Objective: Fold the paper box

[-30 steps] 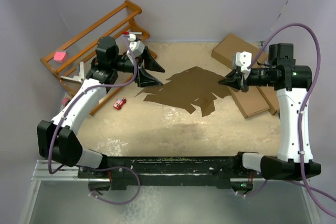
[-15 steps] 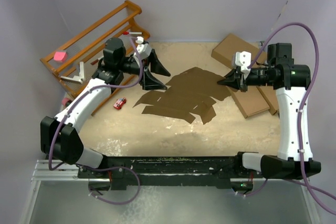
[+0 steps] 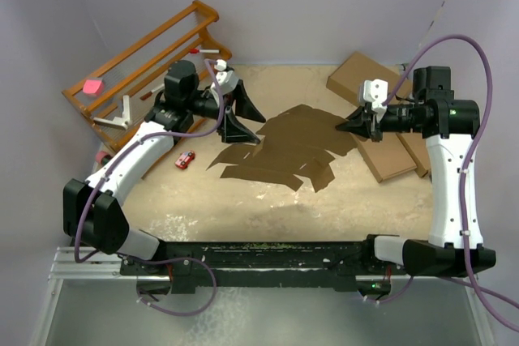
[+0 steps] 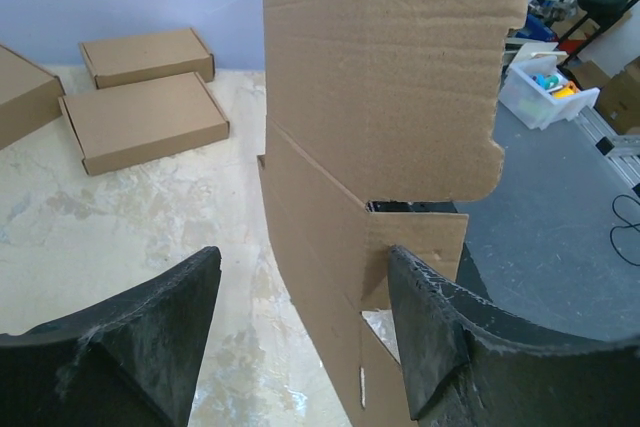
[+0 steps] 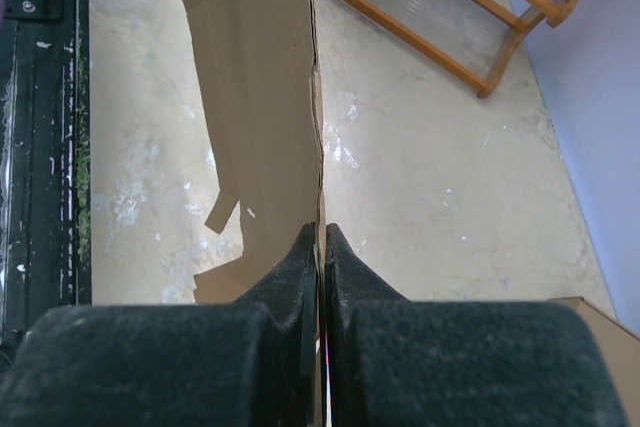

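Top external is showing the paper box (image 3: pixel 284 147) held unfolded above mid-table (image 3: pixel 243 200), with your right jaws pinching its right edge and your left jaws gaping at its left edge. Left wrist is showing a flap standing between the open jaws, nearer the right finger (image 4: pixel 430 347). Right wrist is showing the jaws clamping the cardboard edge-on. By my judgement, you are best centring the left jaws on that flap before closing.

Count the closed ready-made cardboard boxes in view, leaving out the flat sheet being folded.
3. A larger box at the far right of the table; a flat box just nearer; a second flat box beside it, partly hidden by the right arm from above.
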Tool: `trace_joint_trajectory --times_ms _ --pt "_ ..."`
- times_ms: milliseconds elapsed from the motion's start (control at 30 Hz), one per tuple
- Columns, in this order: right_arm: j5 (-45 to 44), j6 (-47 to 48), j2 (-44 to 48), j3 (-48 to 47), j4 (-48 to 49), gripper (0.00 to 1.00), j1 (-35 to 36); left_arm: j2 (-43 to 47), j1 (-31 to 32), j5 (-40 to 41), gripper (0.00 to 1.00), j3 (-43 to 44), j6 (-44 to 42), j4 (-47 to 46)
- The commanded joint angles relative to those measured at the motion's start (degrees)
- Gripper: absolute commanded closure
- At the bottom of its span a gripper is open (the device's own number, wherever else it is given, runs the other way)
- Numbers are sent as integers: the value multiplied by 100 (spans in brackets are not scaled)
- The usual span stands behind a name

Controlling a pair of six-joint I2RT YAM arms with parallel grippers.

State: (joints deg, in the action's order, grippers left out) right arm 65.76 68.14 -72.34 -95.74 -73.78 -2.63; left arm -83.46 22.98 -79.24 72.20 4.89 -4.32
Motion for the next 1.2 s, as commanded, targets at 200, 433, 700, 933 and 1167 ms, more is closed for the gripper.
trace_joint_trajectory --times_ms 200,433,700,933,1167 --pt "155 -9 -44 -74 159 100 26 25 158 144 27 -44 -226 149" --pt "181 -115 -53 -54 246 100 26 39 248 644 26 -166 -286 225" --pt "235 -142 -28 18 279 100 26 36 320 922 43 -243 -105 -29" --pt "240 -234 17 112 367 100 26 32 345 1058 56 -270 -16 -156" --pt "240 -345 44 192 454 100 26 49 355 1181 72 -321 163 -363"
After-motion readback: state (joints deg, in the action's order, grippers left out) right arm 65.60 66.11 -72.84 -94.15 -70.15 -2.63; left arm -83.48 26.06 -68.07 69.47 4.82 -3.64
